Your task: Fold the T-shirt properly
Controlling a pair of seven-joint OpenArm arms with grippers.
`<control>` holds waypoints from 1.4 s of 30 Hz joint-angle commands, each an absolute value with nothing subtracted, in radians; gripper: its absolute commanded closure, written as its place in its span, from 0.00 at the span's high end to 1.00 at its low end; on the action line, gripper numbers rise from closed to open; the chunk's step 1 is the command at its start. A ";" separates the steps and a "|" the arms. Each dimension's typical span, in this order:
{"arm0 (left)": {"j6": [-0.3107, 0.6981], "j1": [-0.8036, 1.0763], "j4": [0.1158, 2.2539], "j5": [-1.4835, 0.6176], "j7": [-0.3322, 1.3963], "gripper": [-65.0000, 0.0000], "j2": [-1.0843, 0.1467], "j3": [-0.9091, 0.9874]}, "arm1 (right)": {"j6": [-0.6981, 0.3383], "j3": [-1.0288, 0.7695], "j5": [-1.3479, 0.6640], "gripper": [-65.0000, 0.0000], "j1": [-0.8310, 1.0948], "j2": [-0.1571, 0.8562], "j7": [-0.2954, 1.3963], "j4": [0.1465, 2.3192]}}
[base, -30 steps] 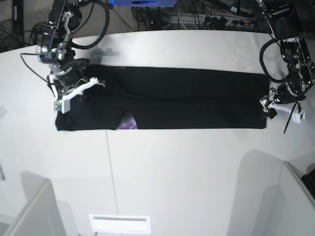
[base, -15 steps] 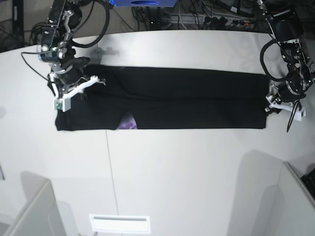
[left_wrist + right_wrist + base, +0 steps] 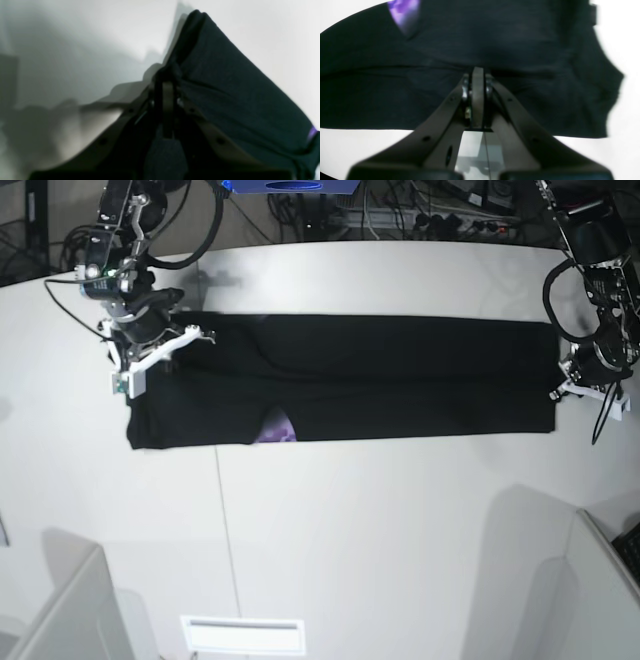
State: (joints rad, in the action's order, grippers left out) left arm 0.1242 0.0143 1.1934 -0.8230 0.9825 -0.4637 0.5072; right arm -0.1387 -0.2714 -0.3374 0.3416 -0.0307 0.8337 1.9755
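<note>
the t-shirt [image 3: 400, 380] lies as a long black band on the white table [image 3: 380, 520], between the two grippers. the left gripper [image 3: 562, 387] is closed and pinches the cloth edge at its end – the fold bunches just at its fingertips [image 3: 166, 75]. the right gripper [image 3: 160, 352] is shut but empty above the opposite end; a purple patch [image 3: 403, 10] shows beyond it – near the band's front edge.
</note>
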 commanded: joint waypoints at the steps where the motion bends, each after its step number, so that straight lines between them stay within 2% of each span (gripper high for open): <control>1: 0.117 0.013 1.234 -0.816 0.983 0.00 -0.489 0.512 | -0.142 -0.288 -0.351 0.00 0.335 -0.028 0.811 1.991; 9: 0.114 0.097 1.480 -0.816 0.990 0.00 -0.483 0.499 | -0.142 -0.420 -0.527 0.00 0.338 -0.047 0.820 1.989; 21: 0.111 0.209 1.759 -0.816 1.015 0.00 -0.331 0.453 | -0.142 -0.435 -0.529 0.00 0.340 -0.044 0.820 1.988; 25: 0.110 0.200 1.796 -0.816 1.075 0.00 -0.280 0.407 | -0.142 -0.435 -0.529 0.00 0.340 -0.044 0.820 1.988; 32: 0.108 0.165 1.801 -0.816 1.078 0.00 -0.206 0.312 | -0.142 -0.435 -0.527 0.00 0.337 -0.044 0.851 1.988; 37: 0.030 0.119 1.801 -0.817 1.078 0.00 -0.165 0.259 | -0.142 -0.435 -0.527 0.00 0.338 -0.044 0.855 1.988; 42: 0.015 0.087 1.790 -0.816 1.078 0.00 -0.128 0.185 | -0.142 -0.435 -0.527 0.00 0.340 -0.044 0.855 1.988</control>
